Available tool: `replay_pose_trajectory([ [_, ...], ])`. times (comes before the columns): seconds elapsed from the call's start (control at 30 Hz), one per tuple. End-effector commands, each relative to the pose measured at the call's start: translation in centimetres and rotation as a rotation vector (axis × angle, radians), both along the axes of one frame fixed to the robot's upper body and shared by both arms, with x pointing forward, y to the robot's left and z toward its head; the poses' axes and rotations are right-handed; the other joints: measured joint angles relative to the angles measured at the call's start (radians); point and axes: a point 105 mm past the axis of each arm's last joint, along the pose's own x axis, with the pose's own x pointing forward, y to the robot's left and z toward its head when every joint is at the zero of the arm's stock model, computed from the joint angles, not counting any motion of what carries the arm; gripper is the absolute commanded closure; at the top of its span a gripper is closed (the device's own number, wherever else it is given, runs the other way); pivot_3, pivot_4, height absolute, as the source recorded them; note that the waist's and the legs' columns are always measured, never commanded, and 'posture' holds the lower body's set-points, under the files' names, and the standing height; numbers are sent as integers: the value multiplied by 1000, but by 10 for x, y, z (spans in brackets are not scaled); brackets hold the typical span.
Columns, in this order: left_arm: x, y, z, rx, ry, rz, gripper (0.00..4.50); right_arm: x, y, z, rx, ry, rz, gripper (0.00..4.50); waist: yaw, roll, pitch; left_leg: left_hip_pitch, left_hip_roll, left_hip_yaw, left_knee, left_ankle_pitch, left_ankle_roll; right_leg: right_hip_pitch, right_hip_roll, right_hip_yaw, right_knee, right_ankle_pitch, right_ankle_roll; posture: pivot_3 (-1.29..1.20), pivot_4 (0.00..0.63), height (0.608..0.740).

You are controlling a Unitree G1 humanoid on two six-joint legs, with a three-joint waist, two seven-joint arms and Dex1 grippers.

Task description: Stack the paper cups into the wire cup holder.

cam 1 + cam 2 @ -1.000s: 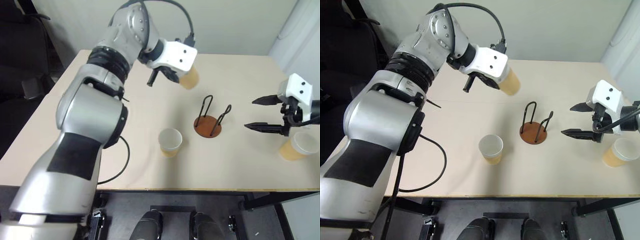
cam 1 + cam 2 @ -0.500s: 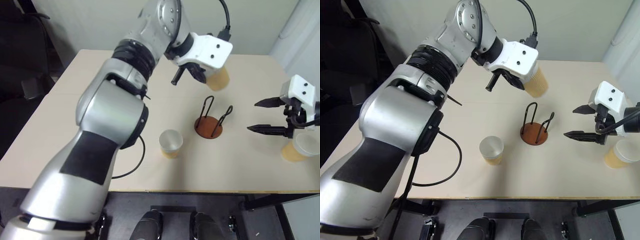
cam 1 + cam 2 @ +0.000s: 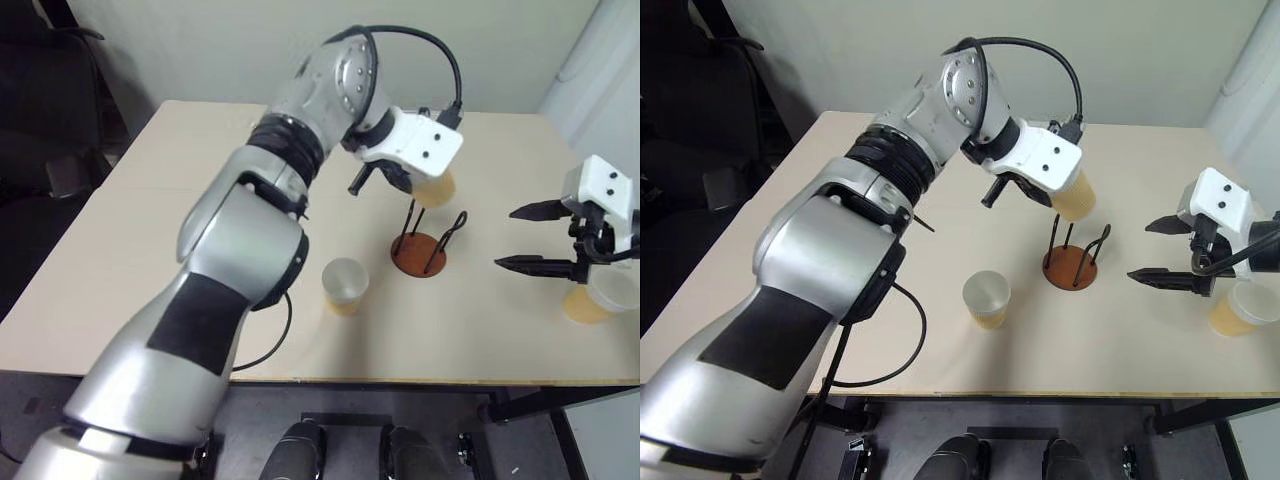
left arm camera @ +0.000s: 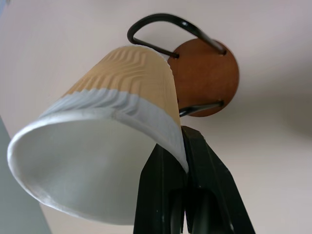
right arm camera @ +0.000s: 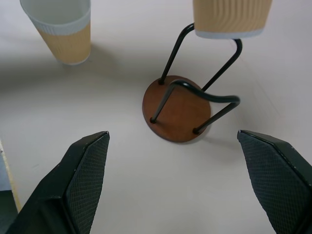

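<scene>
My left gripper [image 4: 181, 141] is shut on the rim of a tan paper cup [image 3: 435, 188]. It holds the cup tilted in the air, with its base just over the tops of the black wire loops of the wire cup holder [image 3: 417, 254]. The holder's reddish-brown disc [image 5: 178, 109] is bare. A second paper cup [image 3: 344, 285] stands upright on the table, left of the holder. The third paper cup [image 3: 597, 295] stands near the table's right edge. Right beside that cup my right gripper [image 3: 505, 238] hovers open and empty, pointing toward the holder.
The light wooden table [image 3: 160, 230] carries just the cups and the holder. A black cable [image 3: 265, 340] hangs from my left arm over the table's front part. A dark chair [image 3: 50, 150] stands off the table's left side.
My left arm has carried the cup to the right, from behind and left of the holder to just above its wire loops. The right gripper has stayed put.
</scene>
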Motion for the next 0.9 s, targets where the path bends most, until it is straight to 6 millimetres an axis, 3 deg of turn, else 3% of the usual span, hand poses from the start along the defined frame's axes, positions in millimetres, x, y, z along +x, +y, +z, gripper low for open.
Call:
replay_pose_trajectory([
  [0.03,-2,-7,9,-12,-54,-24,4493,-5,0,17,-8,-67,0,210,0,0,0,0,0,0,0,0,0,0,0,0,0,0,0,0,150,740],
  [0.2,1,-9,4,-7,-70,-19,4493,-6,0,18,-6,-68,-3,210,0,0,0,0,0,0,0,5,-9,0,0,0,0,0,0,0,150,740],
  [0.9,-1,-13,-6,35,-73,-42,4493,-9,1,16,-2,-67,-9,210,0,0,0,0,0,0,-1,5,-9,0,0,0,0,0,0,0,150,740],
])
